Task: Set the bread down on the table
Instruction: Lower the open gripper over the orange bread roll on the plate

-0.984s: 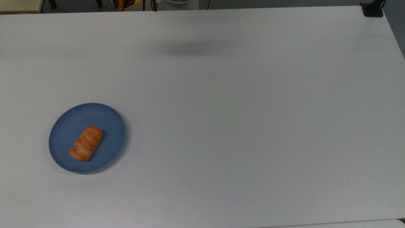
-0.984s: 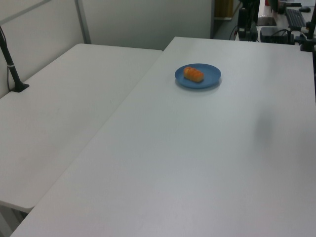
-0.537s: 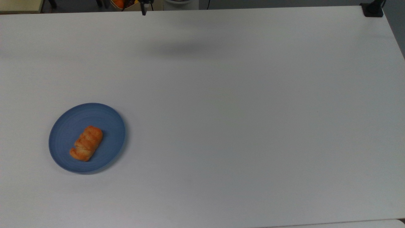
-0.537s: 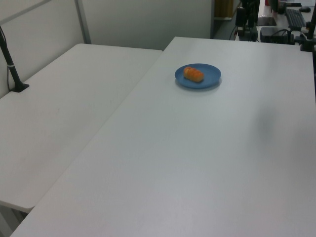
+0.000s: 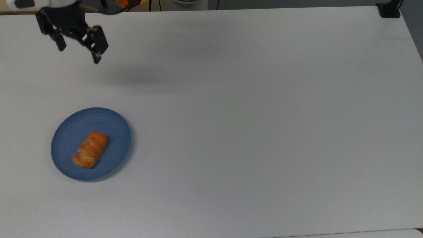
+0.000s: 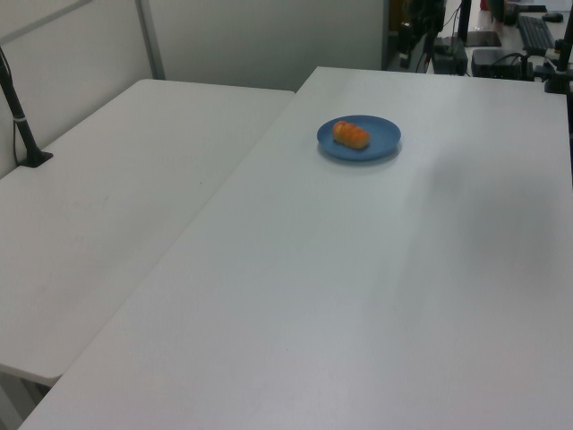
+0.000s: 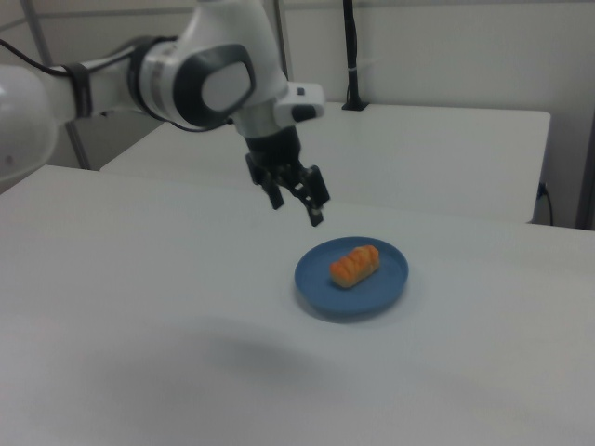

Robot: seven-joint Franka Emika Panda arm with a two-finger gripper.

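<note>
The bread (image 5: 90, 149) lies on the blue plate (image 5: 69, 132), a little off the plate's middle, and the plate sits near the top view's left edge of the surface (image 5: 251, 132), below the half-way line; the roll has not shifted at all over the last second. What has changed is my arm: a second ago the top view held nothing but a shadow on the surface, half a second ago a dark tip showed at the far edge, and now the pincer (image 5: 78, 53) has swung in over the top view's upper left corner, spread wide and holding nothing. In the right view the pincer (image 7: 296, 210) hangs in the air above and beside the plate (image 7: 372, 288), well clear of the bread (image 7: 355, 265). I take this as the approach only: the roll is not yet gripped, so the task has hardly begun. Next I would bring the pincer over the roll, line the fingers across its short sides and come down. Nothing stands between pincer and plate, and the wide white stretch beside it offers plenty of room to set the roll down. A black clamp (image 5: 389, 9) sits at the top view's upper right corner, far from my path. The raised plate rim is my one worry when lowering.
</note>
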